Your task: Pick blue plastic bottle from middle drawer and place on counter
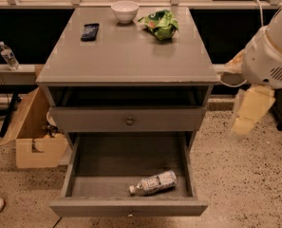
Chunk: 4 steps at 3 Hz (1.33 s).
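The blue plastic bottle [154, 183] lies on its side in the open middle drawer [117, 165], near the front right corner, with its white cap pointing left. The counter [126, 56] is the grey cabinet top above it. My gripper [247, 115] hangs below the white arm at the right edge of the view. It is beside the cabinet a little higher than the counter top, well apart from the bottle and holding nothing that I can see.
On the counter's back part are a white bowl [125, 11], a green bag [159, 23] and a dark phone [89, 31]. A closed drawer front with a round knob [129, 121] sits above the open drawer. At the left are a cardboard box [33, 137] and another clear bottle [7, 55].
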Each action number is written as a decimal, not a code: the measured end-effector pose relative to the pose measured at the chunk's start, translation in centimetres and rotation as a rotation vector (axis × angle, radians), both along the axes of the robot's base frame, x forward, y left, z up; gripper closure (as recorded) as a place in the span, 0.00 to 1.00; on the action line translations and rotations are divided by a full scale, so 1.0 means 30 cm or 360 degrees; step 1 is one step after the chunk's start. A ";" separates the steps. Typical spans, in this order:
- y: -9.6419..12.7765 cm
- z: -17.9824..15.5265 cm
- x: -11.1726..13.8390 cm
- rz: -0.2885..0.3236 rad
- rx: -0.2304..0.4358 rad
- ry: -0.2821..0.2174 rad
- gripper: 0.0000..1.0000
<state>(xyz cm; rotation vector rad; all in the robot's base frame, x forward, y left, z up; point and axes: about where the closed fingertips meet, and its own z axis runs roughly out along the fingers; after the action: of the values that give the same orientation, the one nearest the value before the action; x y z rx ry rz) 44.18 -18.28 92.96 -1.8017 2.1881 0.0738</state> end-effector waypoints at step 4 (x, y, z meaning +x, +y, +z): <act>0.232 -0.473 0.079 0.0262 0.0181 0.0059 0.00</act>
<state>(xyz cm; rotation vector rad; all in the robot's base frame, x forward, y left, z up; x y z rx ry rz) 46.54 -11.33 78.78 -1.9257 2.0119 0.2644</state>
